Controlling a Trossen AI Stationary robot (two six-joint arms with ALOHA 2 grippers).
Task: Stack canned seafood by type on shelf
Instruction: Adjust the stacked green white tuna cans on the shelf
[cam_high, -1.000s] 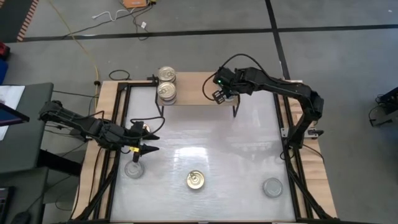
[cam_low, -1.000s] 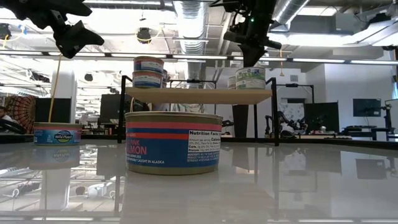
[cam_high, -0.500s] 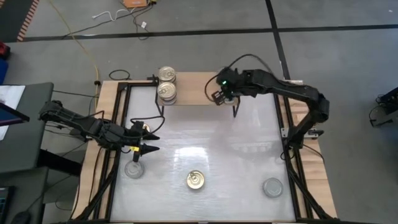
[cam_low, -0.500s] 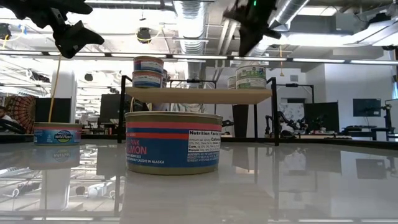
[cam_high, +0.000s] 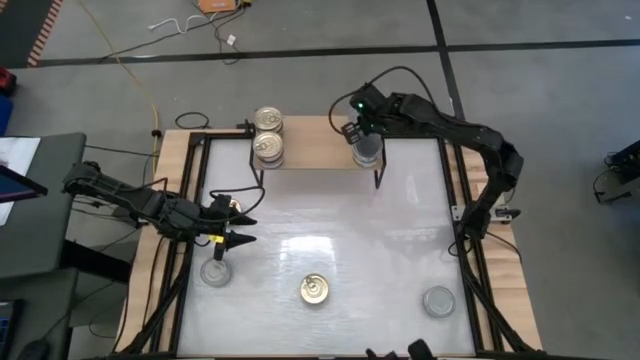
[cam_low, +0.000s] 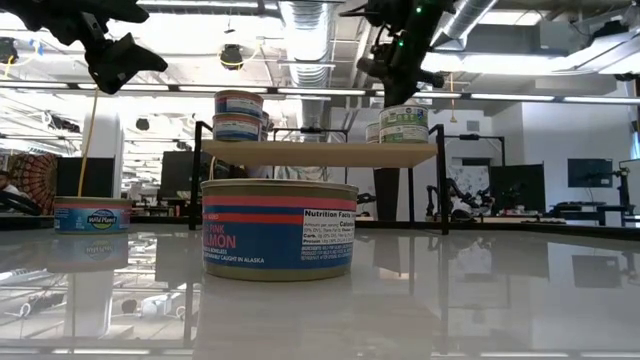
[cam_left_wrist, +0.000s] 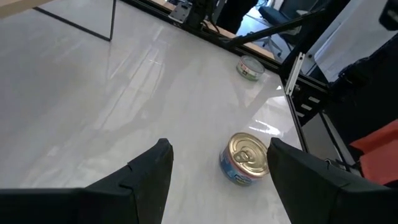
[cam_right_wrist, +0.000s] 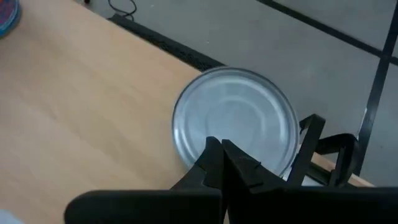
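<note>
Quick update from my end: over the last second the right gripper (cam_high: 351, 129) has slid off toward the far edge of the shelf (cam_high: 310, 150), and the silver-lid can (cam_high: 367, 149) it was covering now shows plainly at the shelf's right end. In the right wrist view its fingers are pinched completely together with nothing between them, hanging just over that plain lid. So I read that can as placed, with the arm pulling clear rather than gripping. From table height it's the top tin of a stack of 2 on the right end of the board, with another tin partly hidden behind. The gold-lid cans (cam_high: 268, 133) sit at the left end, so the sorting by type looks right so far. The left gripper (cam_high: 243, 231) hasn't budged. It hovers over the near left part of the table, jaws about half spread and empty. 4 cans are left on the tabletop: a grey-topped one (cam_high: 213, 272) near left, a gold-lid one partly hidden under the left gripper, the gold-lid salmon can (cam_high: 315, 290) near the middle, and another silver one (cam_high: 437, 299) near right. I'd guess one of those is the next pick.
</note>
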